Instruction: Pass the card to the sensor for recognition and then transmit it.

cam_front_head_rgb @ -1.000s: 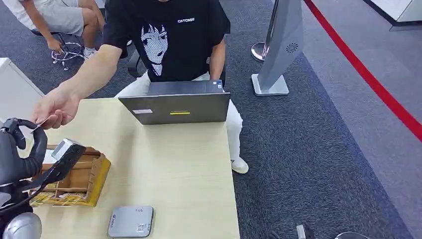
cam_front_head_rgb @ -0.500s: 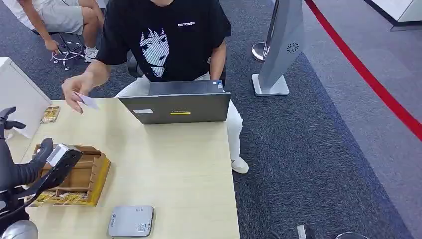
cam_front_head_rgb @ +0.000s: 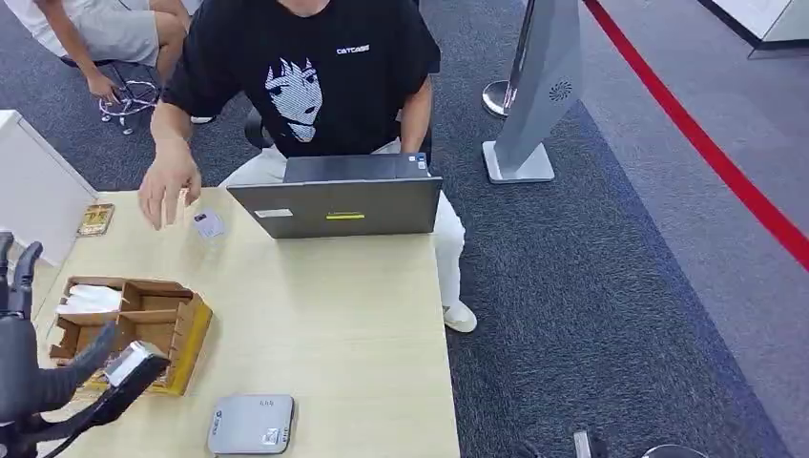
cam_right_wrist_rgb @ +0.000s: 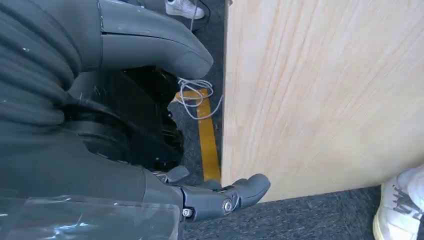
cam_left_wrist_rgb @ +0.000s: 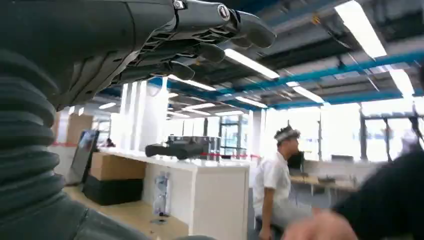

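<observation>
Up on the pale wood-grain table [cam_front_head_rgb: 353, 324], the card [cam_front_head_rgb: 207, 224] lies flat as a small, thin white rectangle with a dark mark on its face, just beside the near-left corner of the grey laptop [cam_front_head_rgb: 336, 206] and just to the right of the person's hand [cam_front_head_rgb: 169, 194], which hovers beside it with fingers pointing down. The person wears a black T-shirt printed with a white face graphic and sits behind the laptop. The robot's left hand [cam_front_head_rgb: 21, 367] rises at the table's near-left edge, dark and smooth, its fingers spread apart and pointing up with nothing between them; the left wrist view shows those same fingers [cam_left_wrist_rgb: 220, 30] stretched out straight against a ceiling of strip lights. Close beside that hand sits an open wooden box [cam_front_head_rgb: 134, 332] with divided compartments, one holding something white and soft-looking. A flat grey sensor [cam_front_head_rgb: 251, 425] with rounded corners rests near the table's front edge, well apart from the card. In the right wrist view the right hand [cam_right_wrist_rgb: 150, 115] hangs beside the table's edge over dark carpet, its thick grey thumb and darker fingers [cam_right_wrist_rgb: 230, 195] loosely apart, holding nothing. A small brown tray [cam_front_head_rgb: 95, 219] lies near the table's far-left corner.
</observation>
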Motion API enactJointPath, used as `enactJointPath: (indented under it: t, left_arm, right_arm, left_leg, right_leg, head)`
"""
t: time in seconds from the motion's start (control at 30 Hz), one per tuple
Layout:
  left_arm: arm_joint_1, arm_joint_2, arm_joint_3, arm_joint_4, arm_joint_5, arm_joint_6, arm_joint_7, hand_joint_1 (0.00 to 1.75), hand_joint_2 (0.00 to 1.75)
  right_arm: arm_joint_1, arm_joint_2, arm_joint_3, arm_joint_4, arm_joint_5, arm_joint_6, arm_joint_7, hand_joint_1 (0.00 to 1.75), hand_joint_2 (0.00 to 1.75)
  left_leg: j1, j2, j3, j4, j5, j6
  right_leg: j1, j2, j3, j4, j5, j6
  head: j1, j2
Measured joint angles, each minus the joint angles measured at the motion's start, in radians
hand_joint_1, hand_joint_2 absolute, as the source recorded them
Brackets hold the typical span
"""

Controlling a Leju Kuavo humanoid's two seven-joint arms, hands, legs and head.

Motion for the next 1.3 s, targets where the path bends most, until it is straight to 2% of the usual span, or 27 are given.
enactJointPath:
  t: [0.03,0.1,0.2,0.27,0.57,0.83,1.2,1.3]
  left_arm:
    - [0.03,0.051,-0.008,0.001,-0.01,-0.04,0.011,0.0,1.75]
    - [0.084,0.14,-0.021,0.006,-0.014,-0.057,0.028,0.0,1.75]
    - [0.126,0.221,-0.029,0.011,-0.011,-0.072,0.045,0.0,1.75]
    - [0.145,0.259,-0.038,0.013,-0.01,-0.083,0.056,0.0,1.75]
    - [0.197,0.365,-0.065,0.014,0.0,-0.131,0.128,0.0,1.75]
    - [0.212,0.394,-0.08,0.029,0.043,-0.128,0.145,0.0,1.75]
    - [0.202,0.373,-0.082,0.125,-0.002,-0.118,0.151,0.0,1.75]
    - [0.201,0.358,-0.08,0.152,-0.014,-0.119,0.129,0.0,1.75]
  right_arm:
    - [0.001,0.0,-0.006,0.0,0.005,0.002,-0.001,0.0,1.75]
    - [0.001,0.0,-0.024,0.003,0.021,0.01,-0.003,0.0,1.75]
    - [-0.002,0.0,-0.039,0.007,0.027,0.018,-0.006,0.0,1.75]
    - [-0.001,0.0,-0.047,0.009,0.035,0.019,-0.007,0.0,1.75]
    - [-0.004,0.0,-0.06,0.017,0.043,0.026,-0.019,0.0,1.75]
    - [-0.004,0.0,-0.062,0.017,0.036,0.026,-0.019,0.0,1.75]
    - [-0.003,0.0,-0.061,0.017,0.032,0.027,-0.014,0.0,1.75]
    - [-0.003,0.0,-0.06,0.017,0.031,0.029,-0.012,0.0,1.75]
  left_leg:
    - [0.0,0.001,0.0,0.0,0.0,0.0]
    - [0.0,0.001,0.0,-0.001,0.0,0.0]
    - [0.0,0.0,0.0,-0.001,0.0,0.0]
    - [0.0,0.001,-0.001,-0.001,0.0,0.0]
    - [0.0,0.0,0.0,-0.001,0.0,0.0]
    - [0.0,0.0,0.0,-0.001,0.0,0.0]
    - [0.0,0.0,0.0,-0.001,0.0,0.0]
    - [0.0,0.0,0.0,-0.001,0.0,0.0]
  right_leg:
    - [0.0,0.0,0.0,0.0,0.0,0.0]
    - [0.0,0.0,-0.001,0.0,0.0,-0.001]
    - [0.0,0.0,-0.001,0.0,-0.001,-0.001]
    - [0.0,0.0,0.0,0.0,0.0,-0.001]
    - [0.0,-0.001,0.001,0.0,0.0,-0.001]
    - [0.0,-0.001,0.001,0.0,0.0,-0.001]
    - [0.0,-0.001,0.001,0.0,0.0,-0.001]
    - [0.0,-0.001,0.001,0.0,0.0,-0.001]
  head:
    - [0.0,0.0]
    - [-0.001,0.0]
    - [0.0,0.0]
    - [0.0,0.0]
    - [0.0,0.0]
    - [0.0,0.0]
    - [0.0,0.0]
    - [0.0,0.0]
